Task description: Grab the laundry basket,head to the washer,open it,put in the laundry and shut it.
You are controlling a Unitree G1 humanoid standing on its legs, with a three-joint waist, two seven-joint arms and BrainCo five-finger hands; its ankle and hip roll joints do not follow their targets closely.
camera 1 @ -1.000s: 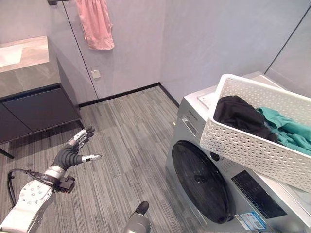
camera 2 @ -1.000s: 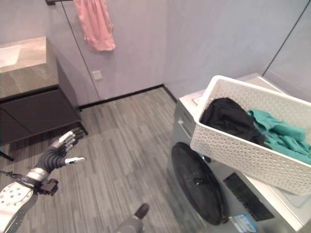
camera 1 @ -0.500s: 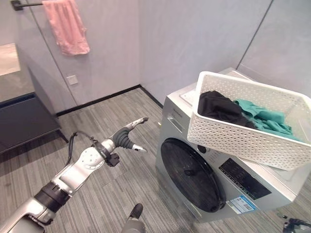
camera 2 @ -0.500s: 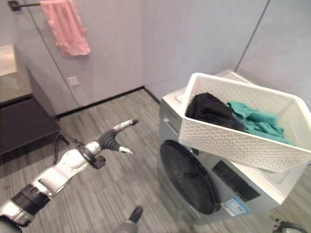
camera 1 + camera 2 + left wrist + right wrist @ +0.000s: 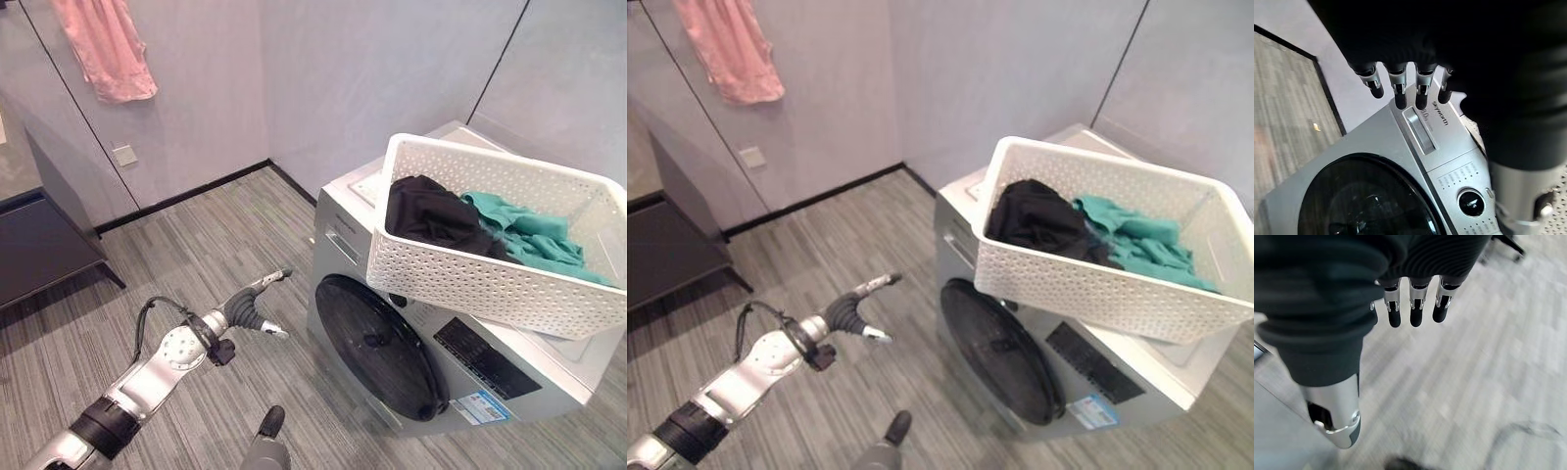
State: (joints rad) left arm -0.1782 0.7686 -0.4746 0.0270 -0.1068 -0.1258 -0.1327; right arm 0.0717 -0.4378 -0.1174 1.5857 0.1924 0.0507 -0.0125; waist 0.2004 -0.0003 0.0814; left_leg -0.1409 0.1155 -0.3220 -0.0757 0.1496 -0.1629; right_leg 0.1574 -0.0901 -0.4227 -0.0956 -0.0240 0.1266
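The washer (image 5: 431,362) has a sticker (image 5: 478,407) low on its front, right of the round dark door (image 5: 377,345), and a dark panel (image 5: 485,358) with small print above it; I do not read the print. Its door is shut. The white laundry basket (image 5: 490,284) sits on top of the washer, tilted a little, with its front edge out past the washer's front. In it lie a black garment (image 5: 431,215) and a green garment (image 5: 529,240) side by side.

The floor (image 5: 206,264) is grey striped planks. The walls are plain pale grey with a dark strip at the bottom. A pink towel (image 5: 103,49) hangs on the wall, and a dark cabinet (image 5: 44,245) stands at the left.

The left hand (image 5: 257,305) hangs in the air left of the door, near it but not touching, fingers straight, thumb apart, holding nothing. The floor between hand and cabinet is free.

The right hand (image 5: 1410,308) is over the floor, fingers straight, holding nothing
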